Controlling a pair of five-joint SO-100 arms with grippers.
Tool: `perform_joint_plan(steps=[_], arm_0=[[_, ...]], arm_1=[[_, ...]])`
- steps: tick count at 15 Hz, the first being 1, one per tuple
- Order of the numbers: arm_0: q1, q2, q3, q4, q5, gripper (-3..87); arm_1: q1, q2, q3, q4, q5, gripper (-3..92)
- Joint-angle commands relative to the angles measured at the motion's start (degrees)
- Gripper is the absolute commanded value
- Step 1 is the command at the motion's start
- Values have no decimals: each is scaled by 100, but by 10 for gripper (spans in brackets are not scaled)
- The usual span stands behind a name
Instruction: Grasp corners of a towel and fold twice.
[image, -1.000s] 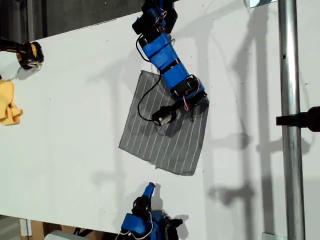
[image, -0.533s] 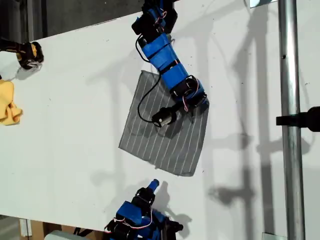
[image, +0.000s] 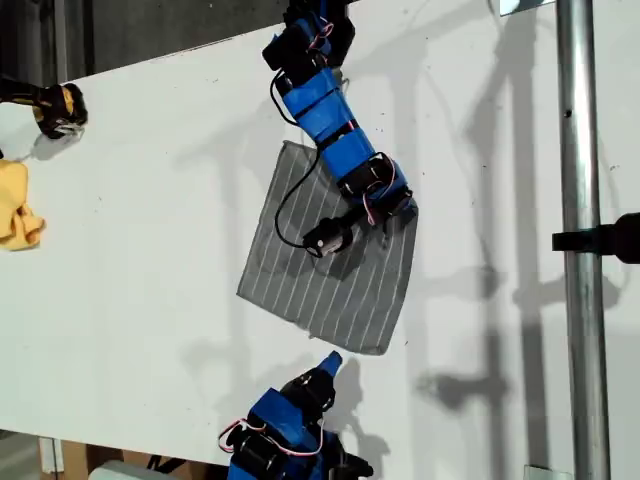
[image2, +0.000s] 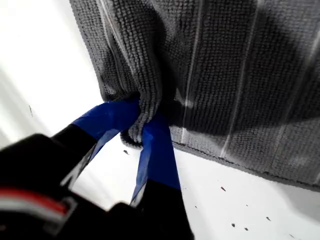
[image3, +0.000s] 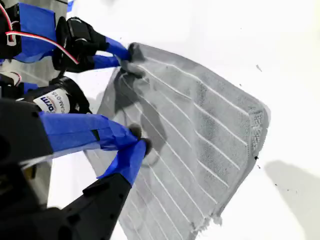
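Closed on nothing, my second tool (image: 326, 362) hung just off the towel (image: 320, 285), which lay flat on the worktop (image: 150, 250) — soft, light, floppy — while my first tool (image2: 142, 114) pinched one bunched corner (image2: 147, 95) at the exterior view's right, the sensible hold.

blue arm links (image: 330, 115), blk servos, red/wht wires

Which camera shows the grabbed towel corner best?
The first wrist view: the corner bunches up close between the jaws of my first gripper. The second wrist view shows it small and distant. In the exterior view the arm mostly hides it.
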Motion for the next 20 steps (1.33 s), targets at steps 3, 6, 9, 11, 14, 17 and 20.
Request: perform_joint_plan(steps=[3, 6, 9, 11, 14, 17, 20], arm_0=[[79, 18, 448, -158, 193, 285], [35, -281, 853, -211, 633, 344], [-132, -439, 1819, -888, 650, 324], [-316, -527, 2347, -1230, 624, 317], [-501, -1125, 2399, -1503, 659, 309], [-396, -1802, 2118, -1696, 483, 300], [-220, -2268, 2074, -2039, 0, 289]], arm_1=[[88, 229, -88, -123, -53, -1], [79, 229, -88, -185, -53, -1], [53, 246, -97, -202, -53, -1], [35, 264, -97, -202, -53, -1], [26, 264, -105, -220, -53, -1], [26, 264, -114, -255, -53, -1], [35, 264, -114, -272, -62, -1]])
